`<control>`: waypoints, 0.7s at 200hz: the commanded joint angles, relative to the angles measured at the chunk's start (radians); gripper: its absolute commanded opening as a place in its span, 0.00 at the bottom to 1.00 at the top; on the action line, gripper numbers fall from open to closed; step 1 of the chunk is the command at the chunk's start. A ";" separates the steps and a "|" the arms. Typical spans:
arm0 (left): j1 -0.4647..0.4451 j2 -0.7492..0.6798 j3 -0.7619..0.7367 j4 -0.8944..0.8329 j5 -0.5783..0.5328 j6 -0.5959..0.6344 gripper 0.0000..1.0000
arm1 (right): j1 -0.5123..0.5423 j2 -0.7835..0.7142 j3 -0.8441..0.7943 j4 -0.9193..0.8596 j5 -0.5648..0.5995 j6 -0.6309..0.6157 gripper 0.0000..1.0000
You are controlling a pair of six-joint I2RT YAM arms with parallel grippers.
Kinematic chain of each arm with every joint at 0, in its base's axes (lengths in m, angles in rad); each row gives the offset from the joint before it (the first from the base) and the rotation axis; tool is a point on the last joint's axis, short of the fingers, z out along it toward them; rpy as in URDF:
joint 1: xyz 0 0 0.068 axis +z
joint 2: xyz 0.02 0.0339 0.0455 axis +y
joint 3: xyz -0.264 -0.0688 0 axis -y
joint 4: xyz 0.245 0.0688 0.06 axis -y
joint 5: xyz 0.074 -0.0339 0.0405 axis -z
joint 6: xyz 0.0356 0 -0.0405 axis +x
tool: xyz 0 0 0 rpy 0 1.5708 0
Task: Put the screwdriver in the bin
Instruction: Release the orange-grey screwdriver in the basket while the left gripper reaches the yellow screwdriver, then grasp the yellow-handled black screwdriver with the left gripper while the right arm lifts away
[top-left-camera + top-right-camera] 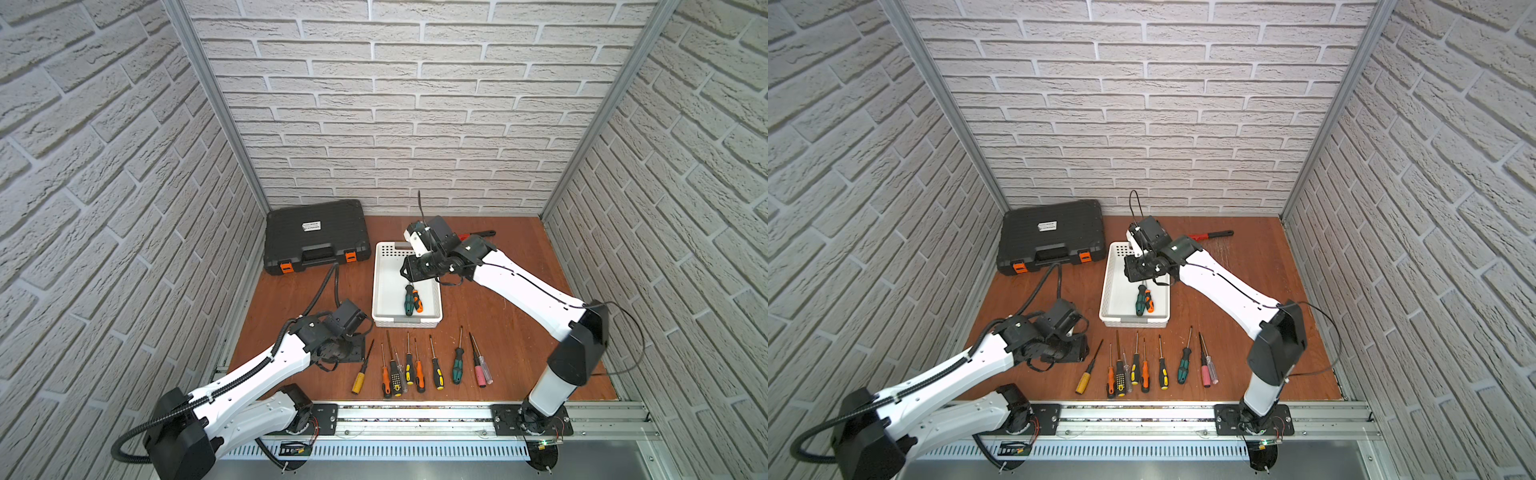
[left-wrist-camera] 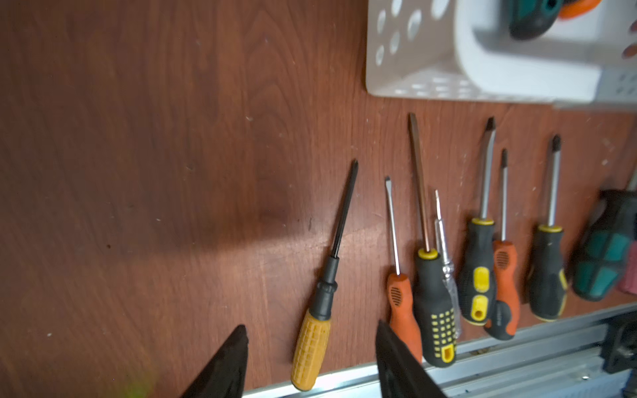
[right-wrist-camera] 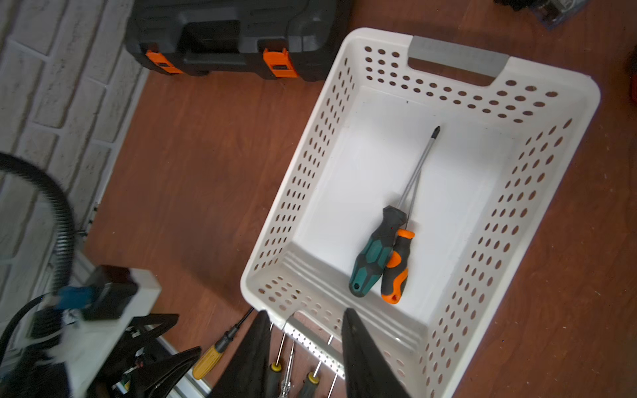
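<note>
Inside bin (image 3: 310,155): green screwdriver (image 3: 374,253), orange screwdriver (image 3: 396,272), touching. On table (image 1: 519,332): row of screwdrivers (image 1: 437,370), black case (image 1: 318,232). Brick walls (image 1: 415,104) around; left fingers (image 2: 224,368) apart, empty; right fingers (image 3: 362,355) too.

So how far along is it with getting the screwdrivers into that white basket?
Done: a green-handled screwdriver and an orange-handled screwdriver lie in the bin. In hand: nothing is gripped. The right hand hangs open over the bin, and the left hand is open near the yellow-handled screwdriver. Left: about ten in the row of screwdrivers on the table.
</note>
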 commanded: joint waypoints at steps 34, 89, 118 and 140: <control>-0.161 0.069 -0.105 0.124 -0.049 -0.112 0.59 | -0.008 -0.070 -0.149 0.093 -0.057 -0.023 0.36; -0.184 0.144 -0.141 0.192 -0.024 -0.096 0.60 | -0.010 -0.068 -0.176 0.131 -0.065 -0.016 0.37; -0.188 0.145 -0.176 0.236 -0.014 -0.122 0.56 | -0.012 -0.055 -0.180 0.164 -0.110 0.009 0.38; -0.191 0.151 -0.188 0.247 -0.013 -0.136 0.46 | -0.014 -0.047 -0.180 0.183 -0.125 0.017 0.38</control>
